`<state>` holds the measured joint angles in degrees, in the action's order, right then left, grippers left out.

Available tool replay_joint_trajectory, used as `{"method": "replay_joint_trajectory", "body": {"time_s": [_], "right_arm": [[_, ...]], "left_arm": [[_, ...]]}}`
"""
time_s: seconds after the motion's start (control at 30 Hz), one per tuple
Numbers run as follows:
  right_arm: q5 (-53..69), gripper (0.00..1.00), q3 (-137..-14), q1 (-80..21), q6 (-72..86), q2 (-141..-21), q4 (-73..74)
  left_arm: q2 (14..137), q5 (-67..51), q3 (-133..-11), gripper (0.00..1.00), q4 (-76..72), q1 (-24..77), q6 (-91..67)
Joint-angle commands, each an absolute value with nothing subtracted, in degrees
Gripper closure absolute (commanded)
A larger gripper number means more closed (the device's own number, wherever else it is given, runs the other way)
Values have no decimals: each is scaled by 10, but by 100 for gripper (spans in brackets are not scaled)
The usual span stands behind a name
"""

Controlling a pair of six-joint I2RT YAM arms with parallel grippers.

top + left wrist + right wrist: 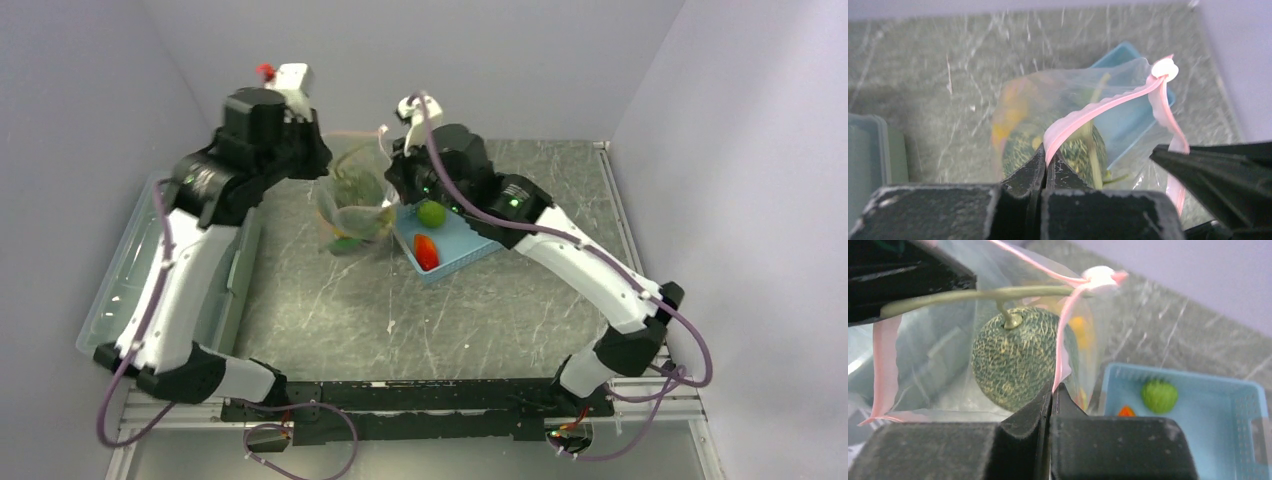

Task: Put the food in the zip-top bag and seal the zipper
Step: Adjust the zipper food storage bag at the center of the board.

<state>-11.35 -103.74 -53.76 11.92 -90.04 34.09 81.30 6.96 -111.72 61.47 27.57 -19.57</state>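
Note:
The clear zip-top bag (352, 205) hangs between my two grippers above the table, mouth held apart. My left gripper (1047, 159) is shut on the pink zipper strip (1098, 107) at one side. My right gripper (1053, 388) is shut on the zipper strip (1064, 347) at the other side. Inside the bag sit a dark green netted round fruit (1015, 357) with a pale stem and something yellow (1010, 112) behind it. A lime-green fruit (431, 213) and a red-orange fruit (426, 251) lie in the light-blue basket (470, 245). The eggplant is not seen.
The light-blue basket stands just right of the bag, under my right arm. A large translucent bin (130, 290) lies along the table's left edge under my left arm. Grey walls close in the back and sides.

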Motion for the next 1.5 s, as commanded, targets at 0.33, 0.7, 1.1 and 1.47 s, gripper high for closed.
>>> {"method": "replay_joint_trajectory", "body": {"time_s": [0.33,0.7,1.1,1.47], "right_arm": [[-5,100,-792,-529,214,-968,170],[-53,100,-850,-529,184,-918,202],[-91,100,-967,-533,136,-813,267],[-54,100,-765,-521,222,-925,163]], "left_arm": [[746,46,-681,100,449,274,-336],[747,91,-791,100,477,272,-302],[731,124,-1047,100,597,272,-237],[739,94,-770,100,487,272,-304]]}}
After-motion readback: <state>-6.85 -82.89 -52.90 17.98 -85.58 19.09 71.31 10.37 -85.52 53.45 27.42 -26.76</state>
